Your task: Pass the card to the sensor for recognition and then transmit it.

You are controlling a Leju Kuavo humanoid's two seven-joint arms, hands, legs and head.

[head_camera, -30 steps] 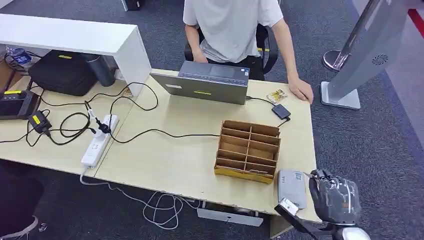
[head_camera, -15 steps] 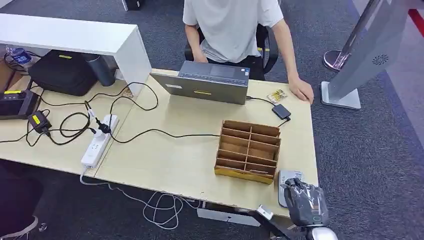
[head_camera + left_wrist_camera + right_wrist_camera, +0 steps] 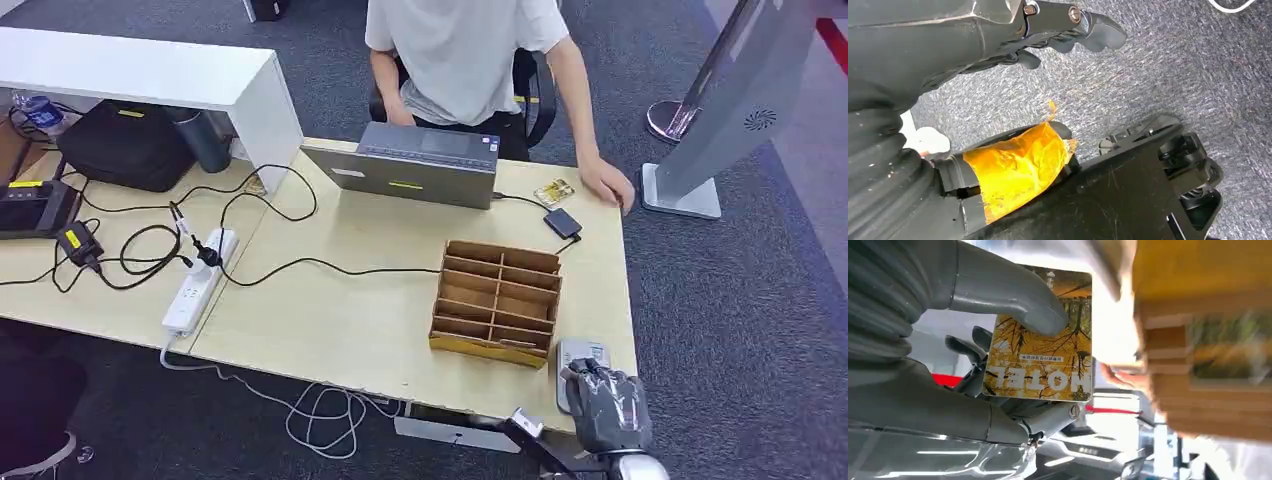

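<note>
1 card (image 3: 1040,345) pinched by my right hand (image 3: 608,408), over the sensor (image 3: 580,352): scan step. Next I'd pass it on. Left hand (image 3: 1013,30) fingers empty, loosely curled.

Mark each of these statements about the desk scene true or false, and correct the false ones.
1. The right hand holds a yellow hotel card with autumn trees. True.
2. The right hand is over the grey flat card sensor at the desk's near corner. True.
3. The brown wooden slotted card rack stands on the floor. False: it stands on the light wooden desk.
4. The grey laptop lies closed and flat. False: it is open, its lid raised toward the camera.
5. A person's hand rests at the desk's far corner. True.
</note>
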